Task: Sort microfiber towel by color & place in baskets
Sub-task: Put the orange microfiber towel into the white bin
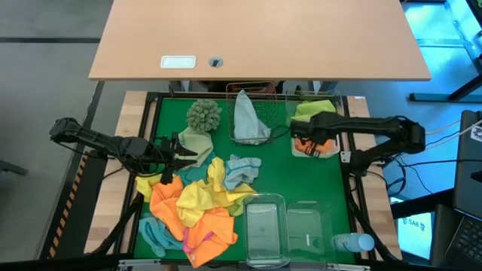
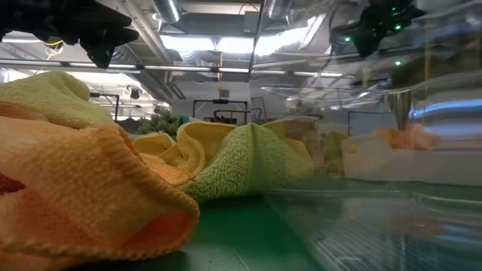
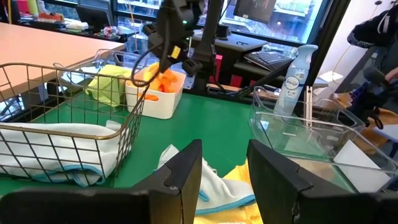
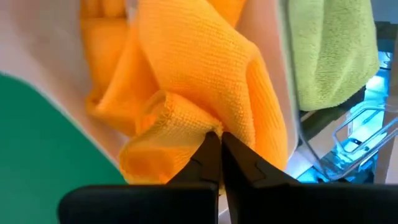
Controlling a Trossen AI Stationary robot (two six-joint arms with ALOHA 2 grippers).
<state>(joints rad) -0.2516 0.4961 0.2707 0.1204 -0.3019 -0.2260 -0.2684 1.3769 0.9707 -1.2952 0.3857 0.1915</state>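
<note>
Green mat (image 1: 279, 177) — rt claw (image 4: 216, 140) pinched on orange towel (image 4: 186, 74) in white tray (image 4: 37, 43).

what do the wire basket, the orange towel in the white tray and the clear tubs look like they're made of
Wire basket: thin metal rod in an open grid, coppery finish.
Orange towel: soft looped microfiber-like fabric, matte, with a visible nubby weave; the shut right gripper has its fingertips at a fold of it.
White tray: likely plastic, smooth and opaque.
Clear tubs: probably rigid plastic, transparent and glossy with glints.
</note>
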